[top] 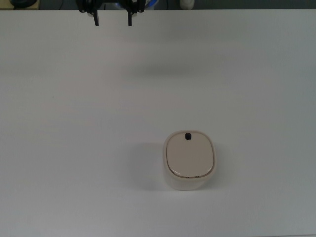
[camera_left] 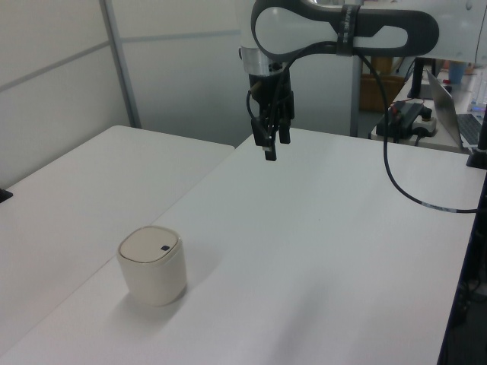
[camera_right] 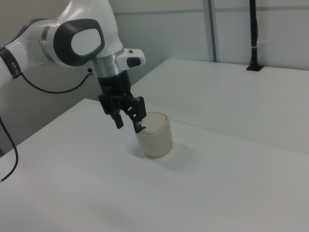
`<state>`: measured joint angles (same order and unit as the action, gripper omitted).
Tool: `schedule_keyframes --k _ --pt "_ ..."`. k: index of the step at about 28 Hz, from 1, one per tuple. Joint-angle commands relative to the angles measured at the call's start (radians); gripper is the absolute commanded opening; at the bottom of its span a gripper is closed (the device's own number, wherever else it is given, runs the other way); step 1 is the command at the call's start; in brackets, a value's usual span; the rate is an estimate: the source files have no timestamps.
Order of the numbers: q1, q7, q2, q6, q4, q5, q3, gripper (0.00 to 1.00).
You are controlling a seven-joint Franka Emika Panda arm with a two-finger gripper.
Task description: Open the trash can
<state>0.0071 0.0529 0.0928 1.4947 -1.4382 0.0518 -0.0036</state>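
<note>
The trash can (top: 190,159) is a small cream-white bin with a flat beige lid lying shut, and it stands on the white table (top: 74,123). A small black button (top: 187,136) sits at the lid's edge nearest the arm. The trash can (camera_left: 152,266) stands alone at the left view's lower left. My gripper (top: 113,20) hangs open and empty at the top view's upper edge, well apart from the bin and above the table. In the left view the gripper (camera_left: 272,146) points down. In the right view the gripper (camera_right: 129,124) is in front of the trash can (camera_right: 157,137) and covers part of it.
A second white table (camera_left: 91,175) adjoins on the left view's left. A laptop (camera_left: 456,114) and a black cable (camera_left: 403,190) lie at the left view's right. A black post (camera_right: 253,34) stands at the right view's far table edge.
</note>
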Motion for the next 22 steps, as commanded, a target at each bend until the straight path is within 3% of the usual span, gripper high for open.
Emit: schedule_keyframes --k 1,17,22 --pt "-0.001 0.028 -0.004 -0.016 -0.002 -0.006 -0.002 0.0" --pt "0.001 0.025 -0.001 0.033 -0.004 -0.024 -0.002 0.0" --pt "0.008 0.018 0.034 0.087 -0.002 -0.026 0.008 0.0"
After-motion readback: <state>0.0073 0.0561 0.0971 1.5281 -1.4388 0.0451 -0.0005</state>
